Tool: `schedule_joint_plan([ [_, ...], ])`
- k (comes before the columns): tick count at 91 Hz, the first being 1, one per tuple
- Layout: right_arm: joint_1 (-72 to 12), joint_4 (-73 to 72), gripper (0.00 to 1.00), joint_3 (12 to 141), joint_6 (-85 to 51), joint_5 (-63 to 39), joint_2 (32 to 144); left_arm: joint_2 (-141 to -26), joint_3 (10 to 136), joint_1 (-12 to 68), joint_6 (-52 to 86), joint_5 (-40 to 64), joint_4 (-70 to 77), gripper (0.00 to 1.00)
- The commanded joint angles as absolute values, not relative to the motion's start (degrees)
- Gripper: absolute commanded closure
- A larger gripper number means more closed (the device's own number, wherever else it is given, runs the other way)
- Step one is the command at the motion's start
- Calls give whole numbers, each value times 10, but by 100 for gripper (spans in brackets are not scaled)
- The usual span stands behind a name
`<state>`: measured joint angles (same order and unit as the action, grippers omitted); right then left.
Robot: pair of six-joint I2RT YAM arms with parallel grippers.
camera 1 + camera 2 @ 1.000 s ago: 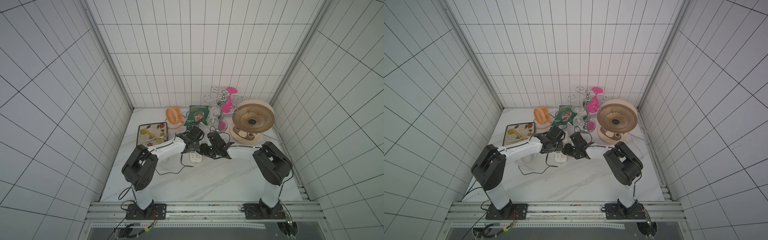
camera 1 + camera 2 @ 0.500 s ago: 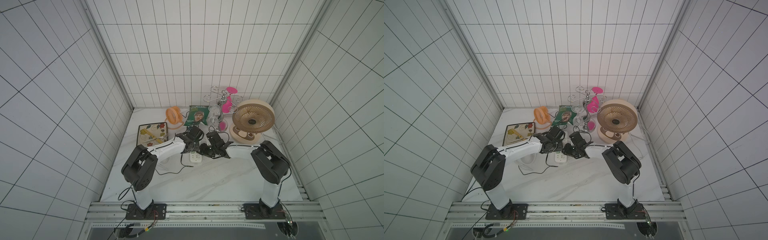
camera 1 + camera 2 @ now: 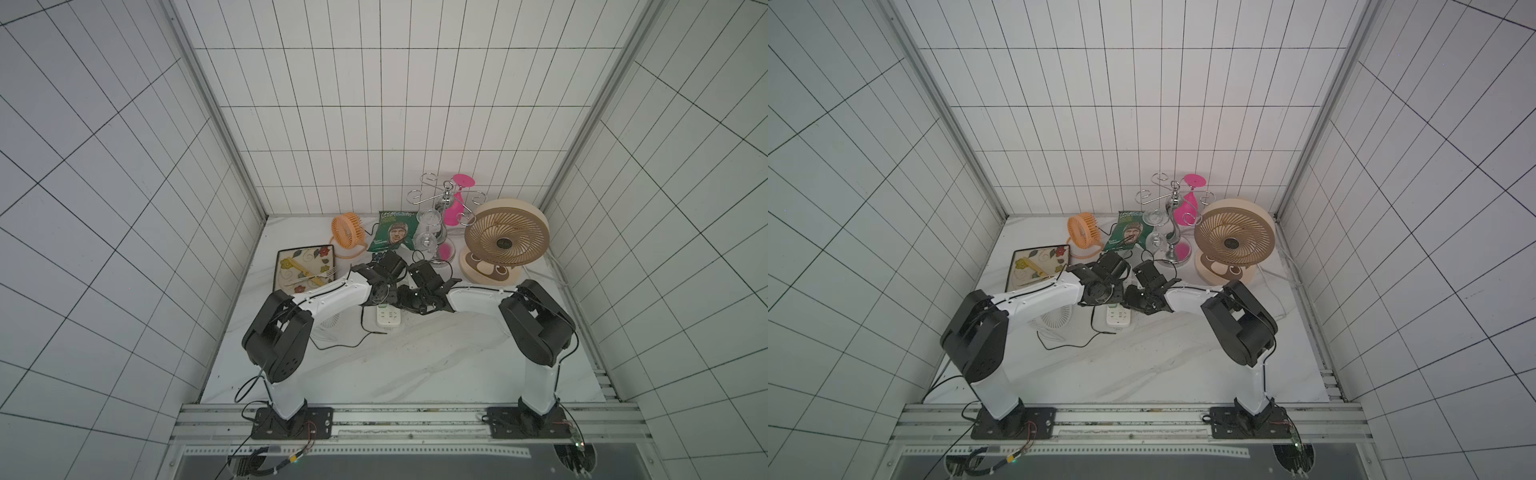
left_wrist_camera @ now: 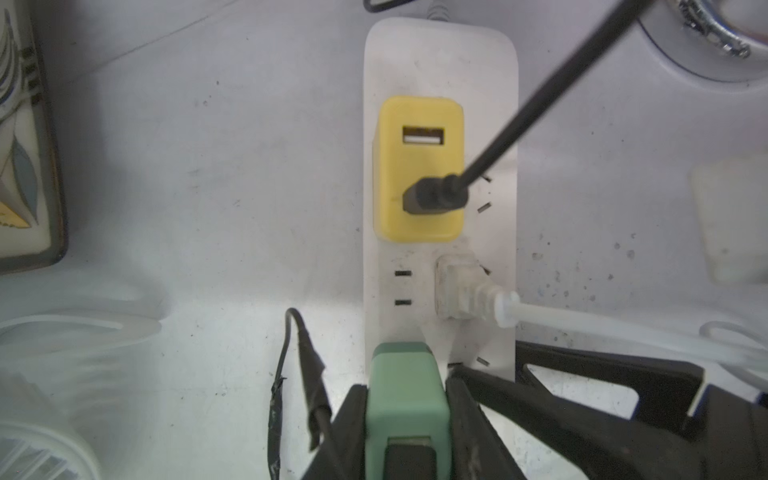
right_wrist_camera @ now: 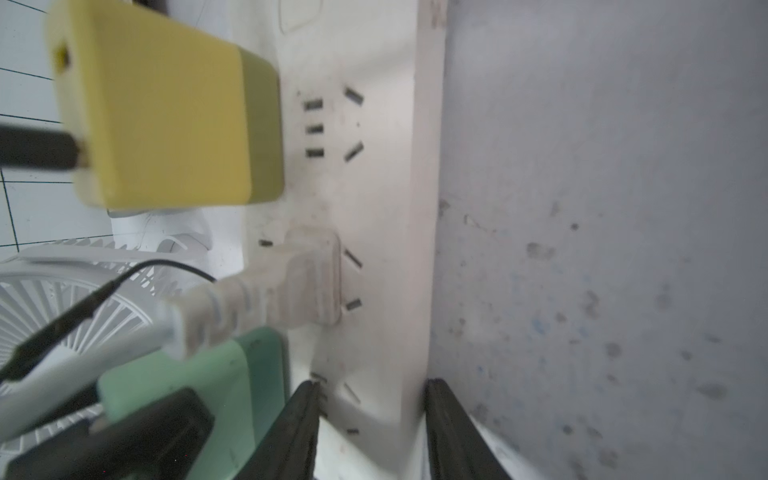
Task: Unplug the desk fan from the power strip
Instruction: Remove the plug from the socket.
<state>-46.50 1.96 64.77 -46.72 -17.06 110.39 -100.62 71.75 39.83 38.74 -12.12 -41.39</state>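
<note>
**Strip half hidden**

My left tool (image 4: 406,399) clamps a mint-green plastic plug block (image 4: 405,370) seated in the long flat white plastic power strip (image 4: 440,62) on the marbled table (image 4: 208,166). My right tool (image 5: 374,411) pinches the strip's edge. From above, my wrists hide all but its near end.

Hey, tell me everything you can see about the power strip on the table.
The power strip is a long, flat white plastic bar with rounded corners, lightly smudged, lying flat on the marble table between the two arms. Its face shows groups of dark socket slots. Three things are plugged in: a yellow adapter carrying a black cable, a white plug, and a green adapter gripped by the left pincer. The right pincer straddles one long edge, apparently clamping it.
</note>
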Motion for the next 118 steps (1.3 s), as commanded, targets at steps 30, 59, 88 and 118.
schedule_joint_plan([
  [30,-476,165,56,661,-447,-81,1181,-948,757,414,404,-103,-377,100],
  [59,-482,195,57,682,-447,-69,1197,-918,727,400,420,-67,-329,100],
  [88,-488,214,57,696,-447,-65,1207,-901,706,389,420,-54,-298,100],
  [118,-488,154,42,667,-410,-66,1114,-838,657,352,439,-114,-390,100],
])
